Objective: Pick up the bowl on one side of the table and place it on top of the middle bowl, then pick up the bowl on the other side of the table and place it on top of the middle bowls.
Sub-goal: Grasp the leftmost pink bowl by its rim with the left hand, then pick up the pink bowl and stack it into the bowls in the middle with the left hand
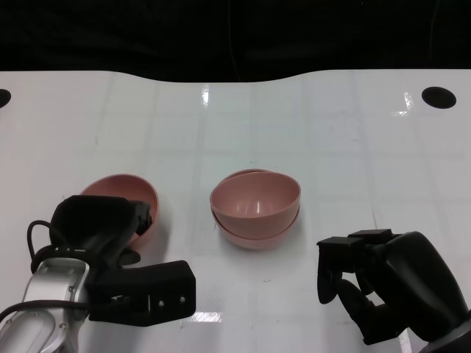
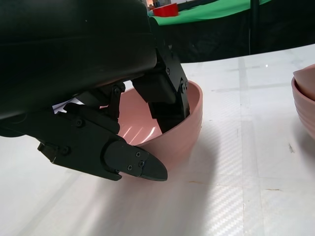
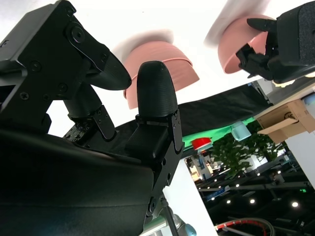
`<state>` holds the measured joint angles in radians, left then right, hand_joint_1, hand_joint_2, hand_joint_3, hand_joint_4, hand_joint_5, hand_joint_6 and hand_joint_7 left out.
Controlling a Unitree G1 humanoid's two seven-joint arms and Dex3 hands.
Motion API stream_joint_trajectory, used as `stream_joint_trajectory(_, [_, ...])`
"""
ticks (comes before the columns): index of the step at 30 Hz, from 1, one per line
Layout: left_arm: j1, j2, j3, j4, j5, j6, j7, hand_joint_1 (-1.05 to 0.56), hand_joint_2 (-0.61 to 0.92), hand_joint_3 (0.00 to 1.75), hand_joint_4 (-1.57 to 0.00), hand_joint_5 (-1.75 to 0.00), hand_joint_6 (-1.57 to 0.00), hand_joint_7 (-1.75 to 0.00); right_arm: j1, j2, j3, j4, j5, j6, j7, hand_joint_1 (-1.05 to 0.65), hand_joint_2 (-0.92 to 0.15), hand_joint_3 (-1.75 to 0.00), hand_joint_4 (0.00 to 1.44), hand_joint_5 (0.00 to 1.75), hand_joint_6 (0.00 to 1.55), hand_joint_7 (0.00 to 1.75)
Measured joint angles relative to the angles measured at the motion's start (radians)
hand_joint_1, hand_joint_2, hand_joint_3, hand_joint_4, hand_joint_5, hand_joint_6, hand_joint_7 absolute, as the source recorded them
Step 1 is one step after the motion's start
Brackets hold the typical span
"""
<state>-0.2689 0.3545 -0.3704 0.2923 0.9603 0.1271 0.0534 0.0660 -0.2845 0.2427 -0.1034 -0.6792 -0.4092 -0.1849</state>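
- Middle stack [image 1: 255, 208]: two pink bowls already nested at table centre, so one side is done; the top bowl sits a bit tilted in the lower one.
- Remaining side bowl [image 1: 121, 193]: pink, on the white table [image 1: 331, 132], well left of the stack, upright or slightly tipped toward the hand.
- Left hand [image 1: 103, 224]: at the bowl's near rim; the wrist view shows fingers [image 2: 165, 101] hooked inside the wall and the thumb low outside it, set up for a rim pinch. Contact looks made, but whether the grip is actually tight is hard to tell.
- Bowl not lifted yet, base on the table.
- Right hand [image 1: 383, 283]: parked near the right of the stack, fingers loosely curled and apart, holding nothing, clear of the transfer path.
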Motion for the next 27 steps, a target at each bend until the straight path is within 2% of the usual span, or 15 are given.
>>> stream_joint_trajectory(2, [0.000, 0.003, -0.001, 0.000, 0.000, 0.000, 0.007, -0.32, 0.92, 0.16, -0.86, -1.75, -0.89, -0.48, -0.001, 0.002, 0.001, 0.003, 0.000, 0.000, 0.000, -0.05, -0.12, -1.58, 1.00, 1.75, 0.88, 1.53])
stream_joint_trajectory(3, [0.000, 0.003, -0.001, 0.000, 0.000, 0.000, 0.013, -0.32, 0.92, 0.15, -0.86, -1.75, -0.94, -0.35, -0.002, 0.002, 0.001, 0.005, 0.000, 0.000, 0.000, -0.05, -0.12, -1.58, 1.00, 1.75, 0.88, 1.53])
stream_joint_trajectory(6, [0.000, 0.008, -0.001, 0.000, -0.002, -0.009, 0.035, -0.32, 0.92, 0.15, -0.87, -1.75, -1.03, -0.24, -0.002, 0.002, 0.001, 0.010, 0.000, -0.001, -0.001, -0.03, -0.11, -1.58, 1.00, 1.75, 0.88, 1.53])
stream_joint_trajectory(7, [0.000, 0.010, -0.001, -0.002, -0.002, -0.011, 0.039, -0.32, 0.92, 0.18, -0.88, -1.75, -1.01, -0.41, -0.002, 0.002, 0.001, 0.010, 0.000, -0.002, -0.001, -0.03, -0.12, -1.58, 1.00, 1.75, 0.88, 1.54])
stream_joint_trajectory(8, [0.000, 0.013, -0.001, -0.008, -0.002, -0.011, 0.039, -0.31, 0.92, 0.22, -0.88, -1.75, -0.90, -0.75, -0.002, 0.002, 0.000, 0.010, 0.001, -0.002, -0.001, -0.04, -0.13, -1.59, 1.00, 1.75, 0.88, 1.55])
stream_joint_trajectory(9, [0.001, 0.015, -0.001, -0.023, -0.003, -0.011, 0.039, -0.30, 0.92, 0.23, -0.89, -1.75, -0.84, -0.88, -0.002, 0.002, 0.000, 0.010, 0.001, -0.002, -0.001, -0.05, -0.13, -1.59, 1.00, 1.75, 0.88, 1.55])
stream_joint_trajectory(10, [0.001, 0.016, 0.000, -0.040, -0.003, -0.011, 0.039, -0.30, 0.92, 0.23, -0.89, -1.75, -0.81, -0.94, -0.002, 0.002, -0.001, 0.010, 0.002, -0.002, -0.001, -0.06, -0.13, -1.59, 1.00, 1.75, 0.88, 1.56])
stream_joint_trajectory(13, [0.002, 0.017, 0.007, -0.090, -0.021, -0.017, 0.038, -0.29, 0.91, 0.27, -0.89, -1.75, -0.84, -0.94, -0.003, 0.001, -0.002, 0.011, 0.002, -0.004, -0.001, -0.08, -0.13, -1.60, 1.00, 1.75, 0.88, 1.55])
stream_joint_trajectory(14, [0.003, 0.019, 0.009, -0.104, -0.026, -0.022, 0.038, -0.30, 0.88, 0.32, -0.90, -1.75, -0.74, -1.33, -0.003, 0.000, -0.002, 0.011, 0.001, -0.005, -0.001, -0.09, -0.14, -1.60, 1.00, 1.75, 0.88, 1.55])
stream_joint_trajectory(15, [0.004, 0.022, 0.010, -0.117, -0.029, -0.029, 0.038, -0.30, 0.86, 0.36, -0.90, -1.75, -0.68, -1.53, -0.003, 0.000, -0.002, 0.011, 0.001, -0.006, -0.001, -0.09, -0.14, -1.61, 1.00, 1.75, 0.88, 1.54])
stream_joint_trajectory(16, [0.006, 0.027, 0.011, -0.132, -0.034, -0.037, 0.038, -0.30, 0.85, 0.38, -0.90, -1.75, -0.64, -1.64, -0.003, -0.001, -0.002, 0.011, 0.001, -0.006, -0.001, -0.09, -0.14, -1.61, 1.00, 1.75, 0.88, 1.54])
stream_joint_trajectory(20, [0.009, 0.035, 0.016, -0.205, -0.053, -0.052, 0.037, -0.31, 0.83, 0.42, -0.88, -1.75, -0.59, -1.72, -0.003, -0.001, -0.001, 0.011, 0.001, -0.008, -0.001, -0.09, -0.13, -1.60, 1.00, 1.75, 0.89, 1.54])
stream_joint_trajectory(23, [0.009, 0.035, 0.016, -0.239, -0.061, -0.059, 0.037, -0.30, 0.71, 0.62, -0.89, -1.75, -0.62, -1.55, -0.003, -0.001, -0.001, 0.011, 0.001, -0.011, -0.001, -0.09, -0.13, -1.60, 1.00, 1.75, 0.89, 1.53])
stream_joint_trajectory(25, [0.008, 0.035, 0.017, -0.261, -0.068, -0.065, 0.022, -0.28, 0.64, 0.80, -0.89, -1.75, -0.60, -1.70, -0.003, -0.001, 0.000, 0.011, 0.001, -0.011, 0.000, -0.09, -0.14, -1.61, 1.00, 1.75, 0.89, 1.53])
stream_joint_trajectory(27, [-0.001, 0.035, 0.017, -0.272, -0.071, -0.079, 0.010, -0.27, 0.60, 0.91, -0.90, -1.75, -0.61, -1.74, -0.003, -0.001, 0.002, 0.011, 0.001, -0.011, 0.000, -0.09, -0.14, -1.60, 1.00, 1.75, 0.89, 1.52])
